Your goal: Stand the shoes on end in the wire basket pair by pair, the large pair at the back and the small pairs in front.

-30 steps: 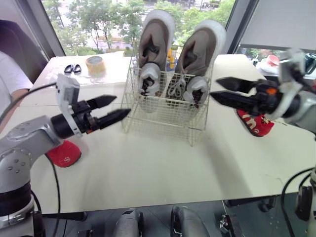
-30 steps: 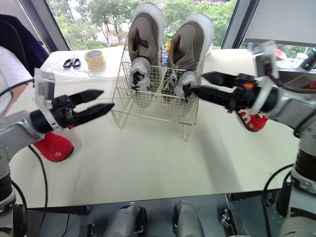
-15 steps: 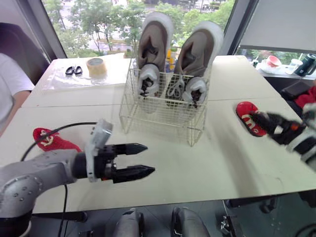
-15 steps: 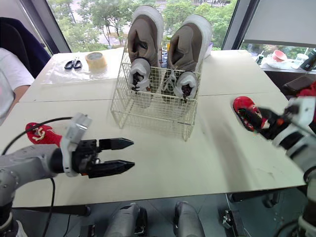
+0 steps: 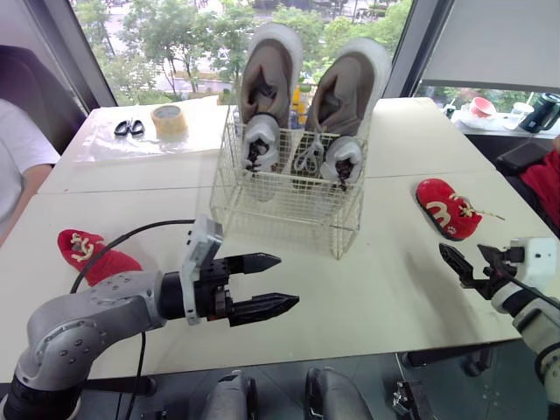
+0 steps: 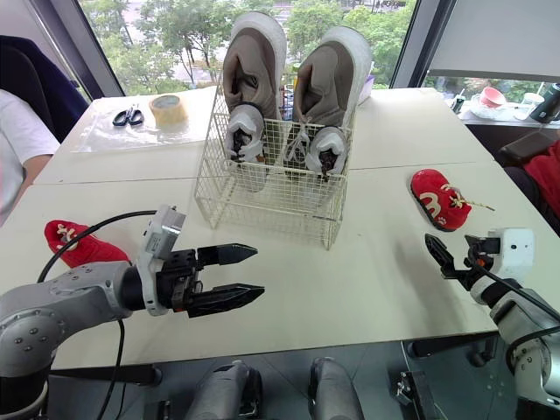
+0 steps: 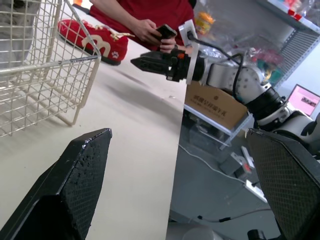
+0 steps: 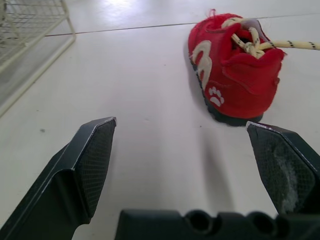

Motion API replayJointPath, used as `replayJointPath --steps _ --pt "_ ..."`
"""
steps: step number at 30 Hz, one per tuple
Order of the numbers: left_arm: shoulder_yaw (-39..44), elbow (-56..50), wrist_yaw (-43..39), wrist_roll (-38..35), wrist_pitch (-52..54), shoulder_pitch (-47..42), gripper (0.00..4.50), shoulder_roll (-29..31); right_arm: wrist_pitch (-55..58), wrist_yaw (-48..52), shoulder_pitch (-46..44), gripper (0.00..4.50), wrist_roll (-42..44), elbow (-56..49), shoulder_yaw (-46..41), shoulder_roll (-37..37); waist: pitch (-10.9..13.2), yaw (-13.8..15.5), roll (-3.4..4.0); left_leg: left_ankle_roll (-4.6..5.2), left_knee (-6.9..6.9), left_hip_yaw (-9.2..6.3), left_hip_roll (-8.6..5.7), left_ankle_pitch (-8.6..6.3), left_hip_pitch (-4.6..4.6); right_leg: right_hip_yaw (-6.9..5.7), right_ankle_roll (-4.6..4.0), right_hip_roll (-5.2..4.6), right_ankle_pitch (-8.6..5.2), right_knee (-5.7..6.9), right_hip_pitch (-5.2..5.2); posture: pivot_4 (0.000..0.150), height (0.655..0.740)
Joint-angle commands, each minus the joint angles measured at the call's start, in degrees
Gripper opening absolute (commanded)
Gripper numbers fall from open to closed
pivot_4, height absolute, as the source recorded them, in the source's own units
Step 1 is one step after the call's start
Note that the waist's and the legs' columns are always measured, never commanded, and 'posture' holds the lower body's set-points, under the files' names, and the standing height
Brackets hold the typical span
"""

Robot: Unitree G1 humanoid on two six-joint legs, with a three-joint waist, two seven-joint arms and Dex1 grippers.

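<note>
A white wire basket [image 5: 289,197] stands at the table's middle back with a large grey-brown pair of shoes [image 5: 311,101] on end inside, soles toward the window. A small red shoe [image 5: 94,255] lies at the left. Another small red shoe [image 5: 448,207] with a white emblem and beige laces lies at the right, seen close in the right wrist view [image 8: 231,67]. My left gripper [image 5: 278,282] is open over the table's front, in front of the basket. My right gripper [image 5: 465,264] is open near the front right edge, short of the right red shoe, holding nothing.
A roll of tape [image 5: 170,117] and scissors [image 5: 129,128] lie at the back left. A person sits at the left edge [image 5: 16,157]; another person in red holds a phone at the right [image 7: 150,30]. A black cable [image 5: 131,241] trails from my left arm.
My left gripper has slid a little right and forward, staying open. My right gripper has dropped toward the front right edge, short of the red shoe.
</note>
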Motion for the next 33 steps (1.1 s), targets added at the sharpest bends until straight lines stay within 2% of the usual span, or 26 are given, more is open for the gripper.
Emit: replayJointPath --steps 1,16,22,27,33 --pt "0.34 -0.86 -0.64 -1.33 -1.11 -0.61 4.41 0.98 -5.36 1.87 -4.88 4.50 -2.88 8.81 1.24 -0.74 0.00 -0.09 0.00 0.00 0.00 0.00 0.00 0.00 0.00 0.00 -0.02 0.00 -0.01 -0.03 0.01 0.150 0.7400" --pt "1.82 -0.15 0.31 -1.83 -1.40 -2.00 4.41 4.49 -24.69 11.06 -26.22 4.50 -11.96 48.23 6.85 -4.96 0.00 -0.23 0.12 0.01 -0.01 0.00 -0.07 0.01 0.01 0.02 -0.13 0.08 0.05 -0.03 0.04 0.150 0.7400" --pt "2.44 -0.83 0.97 -2.33 -1.48 -1.22 4.41 5.47 -32.39 11.58 -33.83 4.50 -14.91 62.80 7.88 -6.61 0.00 -0.42 0.12 -0.01 -0.01 0.00 -0.07 0.01 0.04 0.02 -0.12 0.10 0.05 -0.03 0.08 0.150 0.7400" --pt "3.09 -1.27 1.72 -3.45 -1.55 -0.33 4.41 6.44 -36.04 12.08 -38.99 4.50 -16.37 71.40 8.47 -7.86 0.00 -0.50 0.12 -0.02 -0.01 0.00 -0.06 0.02 0.04 0.02 -0.12 0.09 0.05 -0.04 0.08 0.150 0.7400" --pt "3.24 -0.68 1.86 -3.70 -1.64 -0.78 4.41 7.41 -37.35 13.67 -43.94 4.50 -18.32 76.68 10.31 -7.05 0.00 -1.41 0.12 -0.05 -0.02 -0.02 -0.04 0.04 0.05 0.01 -0.09 0.10 0.06 -0.03 0.09 0.150 0.7400"
